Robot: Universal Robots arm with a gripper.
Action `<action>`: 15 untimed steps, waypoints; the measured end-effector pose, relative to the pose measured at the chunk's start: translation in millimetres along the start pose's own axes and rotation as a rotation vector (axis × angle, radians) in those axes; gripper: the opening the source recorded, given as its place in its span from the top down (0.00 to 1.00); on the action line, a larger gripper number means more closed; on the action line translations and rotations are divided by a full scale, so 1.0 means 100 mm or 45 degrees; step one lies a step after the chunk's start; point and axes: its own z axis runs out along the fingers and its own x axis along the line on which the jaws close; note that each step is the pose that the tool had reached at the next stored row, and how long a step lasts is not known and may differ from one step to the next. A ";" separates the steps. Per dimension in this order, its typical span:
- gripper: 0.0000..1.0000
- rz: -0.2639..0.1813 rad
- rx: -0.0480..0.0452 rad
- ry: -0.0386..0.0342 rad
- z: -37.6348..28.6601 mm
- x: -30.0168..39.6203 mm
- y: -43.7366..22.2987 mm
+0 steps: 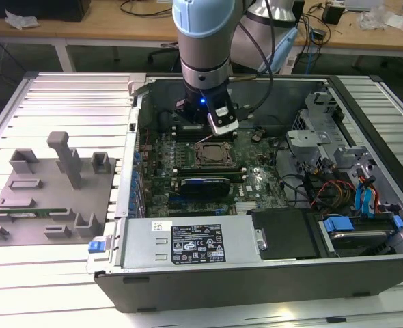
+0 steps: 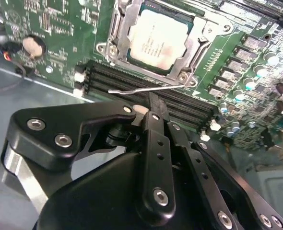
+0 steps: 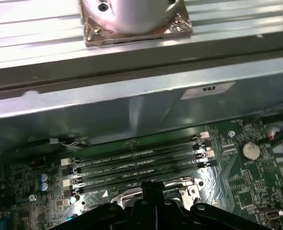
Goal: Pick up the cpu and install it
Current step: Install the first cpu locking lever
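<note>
Silvery square cpu [image 2: 157,40] seated in metal-framed socket [image 2: 114,29], matte black pincer [image 2: 152,99] closed, empty, nearby

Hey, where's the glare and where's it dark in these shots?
Exterior view: the slatted table glares white, and a blue light glows on the arm. Second wrist view: the cpu reflects pale light. First wrist view: the case wall shows a pale sheen.

Slatted table [image 1: 44,290]: computer case [image 1: 256,281], grey fixture [image 1: 51,193]
</note>
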 end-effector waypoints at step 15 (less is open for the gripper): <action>0.89 0.074 0.024 -0.0261 0.143 -0.016 0.082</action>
